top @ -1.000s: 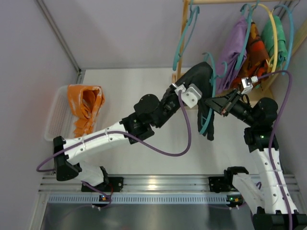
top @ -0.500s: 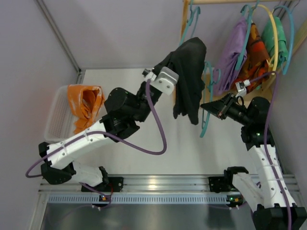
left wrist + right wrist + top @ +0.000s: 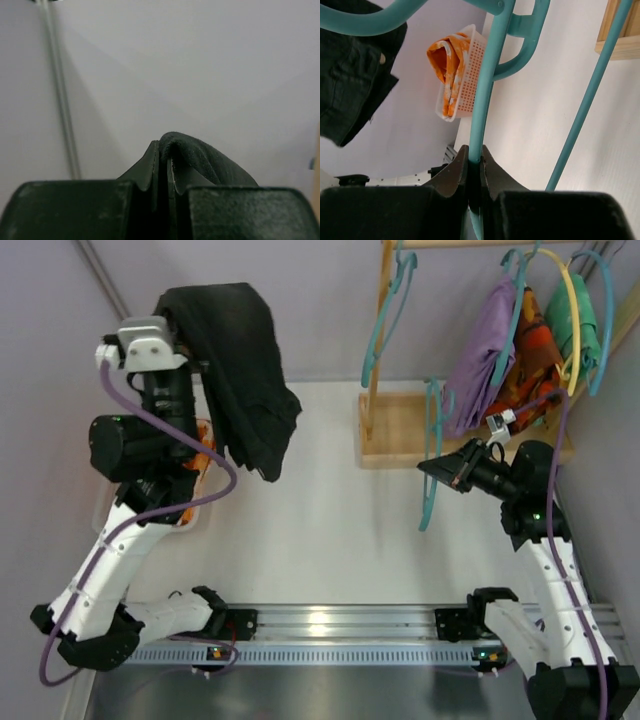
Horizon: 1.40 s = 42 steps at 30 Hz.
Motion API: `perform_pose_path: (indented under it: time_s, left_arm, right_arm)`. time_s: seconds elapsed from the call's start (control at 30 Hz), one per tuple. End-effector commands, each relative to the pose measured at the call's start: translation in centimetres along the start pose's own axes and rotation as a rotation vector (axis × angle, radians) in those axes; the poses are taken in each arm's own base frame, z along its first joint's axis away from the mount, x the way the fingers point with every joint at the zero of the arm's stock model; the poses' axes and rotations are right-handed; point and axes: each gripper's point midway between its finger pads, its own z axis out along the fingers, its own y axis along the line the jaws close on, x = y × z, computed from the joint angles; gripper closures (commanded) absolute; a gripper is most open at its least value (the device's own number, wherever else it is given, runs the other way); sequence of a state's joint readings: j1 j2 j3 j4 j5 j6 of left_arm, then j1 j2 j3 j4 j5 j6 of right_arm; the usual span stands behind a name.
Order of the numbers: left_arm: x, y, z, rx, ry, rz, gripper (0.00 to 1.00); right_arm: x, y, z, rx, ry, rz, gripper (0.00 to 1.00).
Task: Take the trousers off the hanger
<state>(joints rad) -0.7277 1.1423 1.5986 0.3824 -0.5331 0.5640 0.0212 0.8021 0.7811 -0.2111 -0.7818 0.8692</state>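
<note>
Nearest us, on the right, the right gripper (image 3: 475, 160) is clamped narrow on the thin bar of the teal hanger (image 3: 487, 90). The wrist view shows both fingers pinched flat against the plastic. That hanger hangs bare, with no cloth on it at all, low over the white table (image 3: 340, 530).

Over on the left, the arm is reared up tall, and the left gripper (image 3: 162, 160) is shut tight on a fold of dark fabric that bulges out between its fingertips. That fabric is the black trousers (image 3: 235, 370), draped in a heavy bunch from the gripper and dangling clear of the table, well apart from the hanger. Just beneath and beside them sits the white basket (image 3: 470, 70), with an orange cloth (image 3: 447, 65) already in it.

At the far end stands the wooden rack (image 3: 400, 430), with a purple garment (image 3: 480, 350), an orange-red one (image 3: 525, 350) and a green one (image 3: 565, 315) on their hangers.

My call is that the removal itself looks done and this is the carry-off. The next move needs the left arm to bring the bundle down over the basket, or onto the table, and only then open. The trailing leg hangs off to the side, so it could snag the basket rim or spill outside. The right arm just has to hold that hanger steady.
</note>
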Motion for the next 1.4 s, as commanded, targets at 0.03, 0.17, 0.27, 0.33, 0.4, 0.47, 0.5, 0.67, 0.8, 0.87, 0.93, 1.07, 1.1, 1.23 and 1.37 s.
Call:
perform_pose_path:
  time_s: [0.03, 0.17, 0.27, 0.33, 0.4, 0.47, 0.5, 0.67, 0.8, 0.87, 0.93, 1.07, 1.1, 1.23, 1.37]
  left_arm:
    - [-3.4, 9.1, -2.4, -0.22, -0.099, -0.025, 1.0]
    - [-3.2, 13.8, -5.3, -0.344, -0.073, 0.107, 1.0]
    - [-3.6, 17.3, -7.6, -0.466, -0.051, 0.191, 1.0]
    - [-4.5, 19.5, -9.7, -0.549, -0.05, 0.248, 1.0]
    - [-4.9, 21.0, -11.9, -0.614, -0.048, 0.295, 1.0]
    - [-4.6, 21.8, -13.7, -0.647, -0.02, 0.352, 1.0]
    - [-4.4, 22.1, -14.4, -0.665, -0.008, 0.377, 1.0]
    - [-3.1, 23.8, -18.4, -0.767, 0.064, 0.465, 1.0]
    - [-1.9, 24.8, -20.7, -0.839, 0.107, 0.534, 1.0]
    - [-1.2, 25.2, -22.0, -0.875, 0.118, 0.554, 1.0]
    - [0.0, 25.4, -22.8, -0.885, 0.132, 0.541, 1.0]
    - [0.6, 25.9, -24.4, -0.935, 0.15, 0.554, 1.0]
    - [0.7, 25.9, -24.3, -0.932, 0.155, 0.565, 1.0]
    - [3.9, 26.1, -21.6, -0.85, 0.214, 0.598, 1.0]
    - [9.4, 27.5, -19.1, -0.834, 0.36, 0.646, 1.0]
  right_arm:
    - [-2.3, 2.3, -0.4, -0.04, -0.056, -0.106, 1.0]
    - [-2.3, 2.1, -0.4, -0.029, -0.059, -0.119, 1.0]
    - [-2.2, 1.9, -0.3, -0.027, -0.054, -0.113, 1.0]
    - [-2.3, 1.9, -0.2, -0.028, -0.055, -0.113, 1.0]
    - [-2.4, 2.0, -0.2, -0.029, -0.056, -0.109, 1.0]
    - [-2.4, 2.4, -0.3, -0.039, -0.054, -0.11, 1.0]
    - [-2.4, 2.5, -0.3, -0.041, -0.053, -0.113, 1.0]
    - [-2.5, 3.1, -0.6, -0.05, -0.056, -0.123, 1.0]
    - [-2.6, 3.2, -0.6, -0.046, -0.049, -0.128, 1.0]
    - [-2.6, 3.1, -0.6, -0.039, -0.047, -0.13, 1.0]
    - [-2.5, 2.9, -0.5, -0.035, -0.043, -0.123, 1.0]
    - [-2.7, 2.6, -0.3, -0.027, -0.043, -0.114, 1.0]
    - [-2.8, 2.7, -0.3, -0.026, -0.047, -0.116, 1.0]
    - [-2.8, 2.4, -0.1, -0.019, -0.043, -0.113, 1.0]
    - [-2.9, 2.0, 0.1, -0.01, -0.045, -0.103, 1.0]
